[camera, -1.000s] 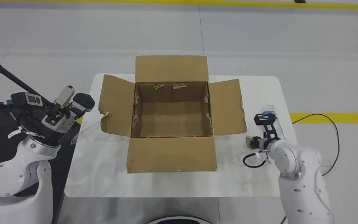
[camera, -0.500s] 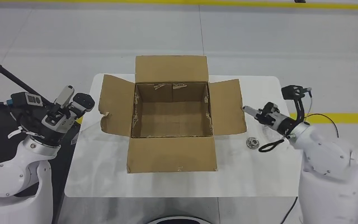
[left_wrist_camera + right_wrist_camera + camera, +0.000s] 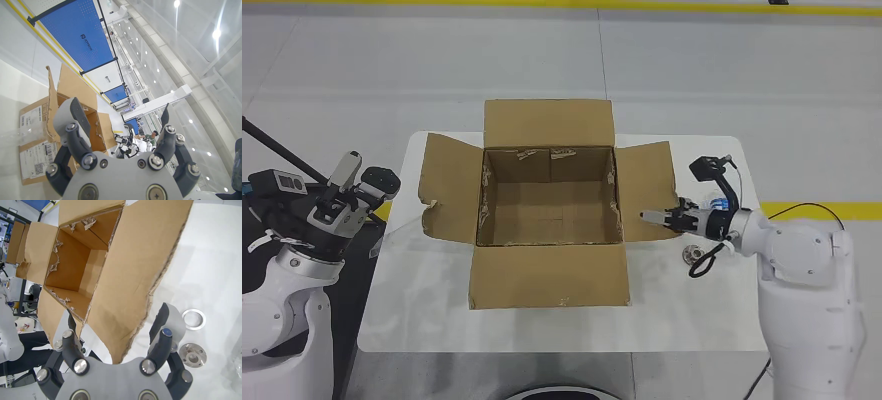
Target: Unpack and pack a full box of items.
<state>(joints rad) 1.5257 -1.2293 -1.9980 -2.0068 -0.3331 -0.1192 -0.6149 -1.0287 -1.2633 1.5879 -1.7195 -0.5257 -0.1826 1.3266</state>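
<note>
Brown cardboard box sits mid white tabletop, all four flaps folded out, brown floor showing. Rim edges are ragged w/ torn paper, esp. along the far and left walls. Far flap overlaps the tabletop's far edge in the top view. Near flap lies toward the robot, w/ a wide bare strip of tabletop btwn its edge and the near edge. Left flap has a torn notch low on its outer edge and ends just inside the tabletop's left edge, so little room on that side. Right flap leaves a broader strip out to the right edge.

Right gripper is at the right flap's outer near corner, jaws apart and straddling the flap's rough edge. One finger is in front of the cardboard, the other stands on the flap's open side. Can't tell if either touches the flap.

Flat silver metal ring and round silver metal flange, w/ centre bore and bolt holes, lie flat on the bare tabletop just beside that outer finger, on the side away from the box. They are close together, not touching, and both are apart from the flap's edge.

Left gripper is outside the tabletop's left edge, apart from the left flap, jaws spread w/ nothing btwn them, tilted up toward the ceiling. The box's labelled side wall shows past one finger.
</note>
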